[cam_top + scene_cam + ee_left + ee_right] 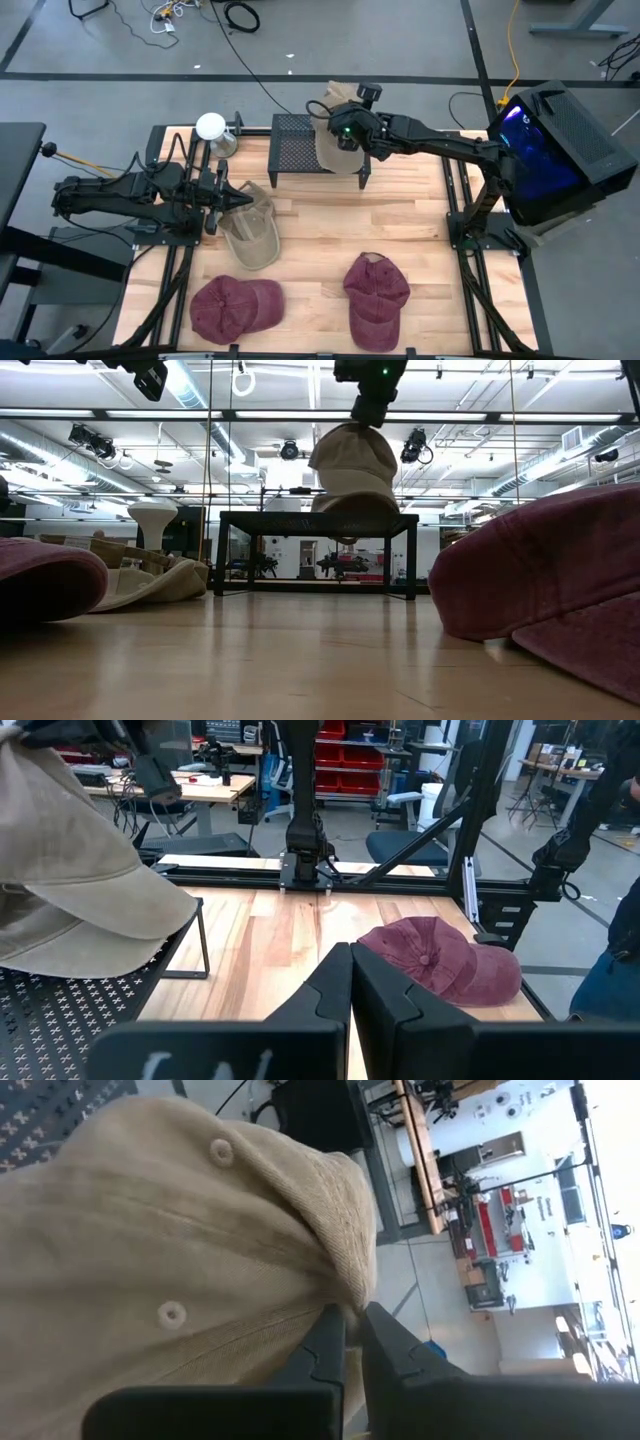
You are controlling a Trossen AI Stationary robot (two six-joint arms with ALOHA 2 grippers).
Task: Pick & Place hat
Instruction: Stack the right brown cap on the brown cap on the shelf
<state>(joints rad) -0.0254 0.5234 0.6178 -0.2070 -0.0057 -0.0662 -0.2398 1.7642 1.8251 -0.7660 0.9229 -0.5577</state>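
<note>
Your right jaws (pixel 345 1325) pinch the tan hat (pixel 338 140), hanging above the black rack (pixel 300 143); your left jaws (pixel 350 990), pressed together, wait over the tabletop (pixel 400 225).

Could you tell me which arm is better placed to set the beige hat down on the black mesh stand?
The right: its gripper is already shut on the beige hat, which hangs over the black mesh stand. The left gripper sits by another beige hat, away from the stand.
</note>
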